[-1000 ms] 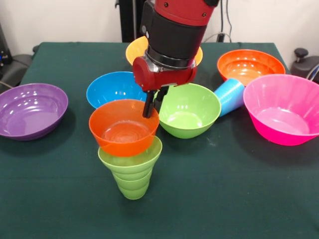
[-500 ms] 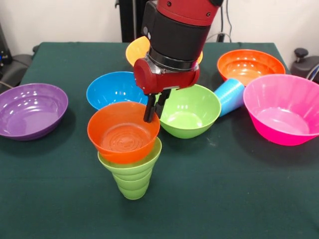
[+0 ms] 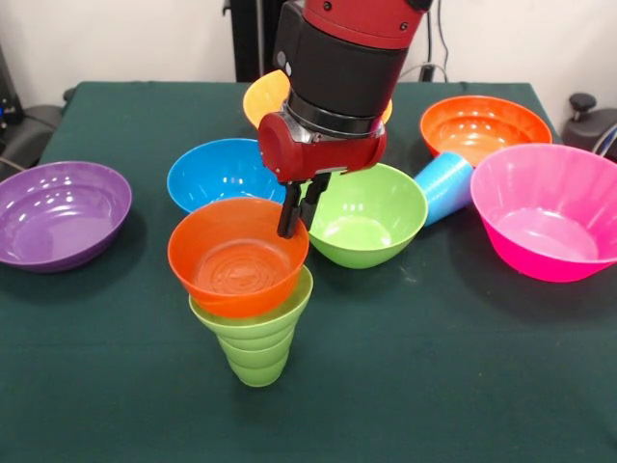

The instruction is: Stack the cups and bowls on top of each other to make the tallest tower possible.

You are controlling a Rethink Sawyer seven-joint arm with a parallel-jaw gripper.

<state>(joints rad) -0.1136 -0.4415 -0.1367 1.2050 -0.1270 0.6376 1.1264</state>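
Dark green table (image 3: pixel 463 386), pale wall (image 3: pixel 125 39) behind. Gripper (image 3: pixel 297 220) fingers pinch far rim of small orange bowl (image 3: pixel 238 257), tilted in lime green cup (image 3: pixel 254 338). Green bowl (image 3: pixel 364 214) beside bowl; purple bowl (image 3: pixel 60 213) well apart.

Gripper (image 3: pixel 294 218) pinches the orange bowl (image 3: pixel 238 257) at its 2 o'clock rim, tilted atop the lime cup (image 3: pixel 254 336).
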